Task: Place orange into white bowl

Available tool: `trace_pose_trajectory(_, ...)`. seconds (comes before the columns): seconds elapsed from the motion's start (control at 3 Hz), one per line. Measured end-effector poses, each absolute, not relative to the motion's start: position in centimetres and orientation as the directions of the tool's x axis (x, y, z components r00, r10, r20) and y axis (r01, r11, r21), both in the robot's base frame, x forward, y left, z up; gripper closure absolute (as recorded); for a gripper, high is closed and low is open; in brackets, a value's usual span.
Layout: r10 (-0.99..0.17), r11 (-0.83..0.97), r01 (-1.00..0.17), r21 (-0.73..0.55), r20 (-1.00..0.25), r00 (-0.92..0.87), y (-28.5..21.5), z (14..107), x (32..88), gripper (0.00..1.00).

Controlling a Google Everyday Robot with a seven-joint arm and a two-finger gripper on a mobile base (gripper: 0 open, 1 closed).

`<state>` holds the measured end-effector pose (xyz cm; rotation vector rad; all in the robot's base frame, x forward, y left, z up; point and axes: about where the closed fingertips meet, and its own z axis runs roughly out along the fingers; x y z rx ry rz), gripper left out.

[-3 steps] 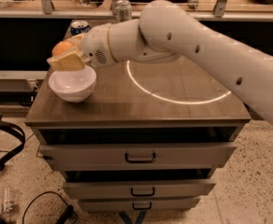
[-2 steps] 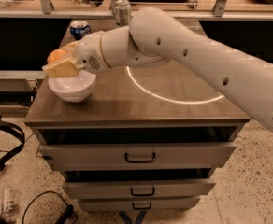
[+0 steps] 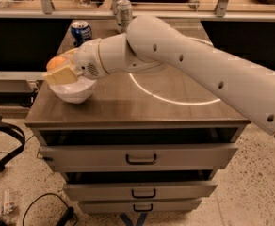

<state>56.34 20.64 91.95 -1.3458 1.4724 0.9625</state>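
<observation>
camera view: end effector [image 3: 57, 69] was opening, the orange [image 3: 56, 62] still between its pads, directly above the white bowl [image 3: 74, 91] at the worktop [image 3: 142, 112] left edge. best to lower slightly, stay centred, then finish the release.

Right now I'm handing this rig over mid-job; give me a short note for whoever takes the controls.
Gripper: opening around the orange, hanging over the white bowl at the cabinet top's front left corner.
Done: orange picked up and carried above the bowl.
Left: lower if needed, finish opening the fingers, drop the orange in, pull the arm back.
Nearby: blue soda can and silver can behind the bowl.
</observation>
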Motion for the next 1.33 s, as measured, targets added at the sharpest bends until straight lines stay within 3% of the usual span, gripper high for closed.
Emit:
trace_pose_trajectory(0.67,-0.299,0.099,-0.995,-0.025,-0.954,-0.006,21.04,92.03,56.04,0.35)
trace_pose_trajectory(1.0,-0.300,0.094,-0.995,-0.026,-0.954,-0.004,21.28,92.08,55.86,0.04)
trace_pose_trajectory(1.33,-0.300,0.092,-0.995,-0.026,-0.954,-0.003,21.38,92.10,55.79,0.00)
